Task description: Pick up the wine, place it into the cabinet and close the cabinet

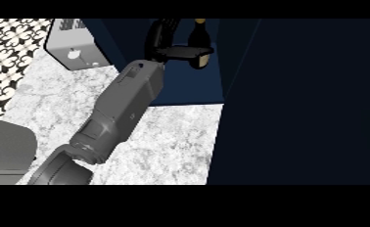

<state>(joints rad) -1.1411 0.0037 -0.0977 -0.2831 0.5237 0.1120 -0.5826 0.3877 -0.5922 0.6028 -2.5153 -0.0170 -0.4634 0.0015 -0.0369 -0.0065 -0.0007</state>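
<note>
The wine bottle point(200, 36) is dark, with a yellow top and a pale label low on its body. It stands upright inside the open dark-blue cabinet point(184, 91), near the back. My left hand point(165, 40) reaches in from the lower left on a long grey forearm. Its black fingers are to the left of the bottle and its thumb lies across the front, but it is open around the bottle. The thumb hides a band across the bottle's lower part. I cannot tell whether the bottle's base touches the cabinet floor. My right hand does not show.
The cabinet's open door point(296, 99) is a tall dark panel filling the right side. A grey boxy appliance point(72, 45) stands at the back left on the white marble counter point(170, 143). A grey object sits at the left edge.
</note>
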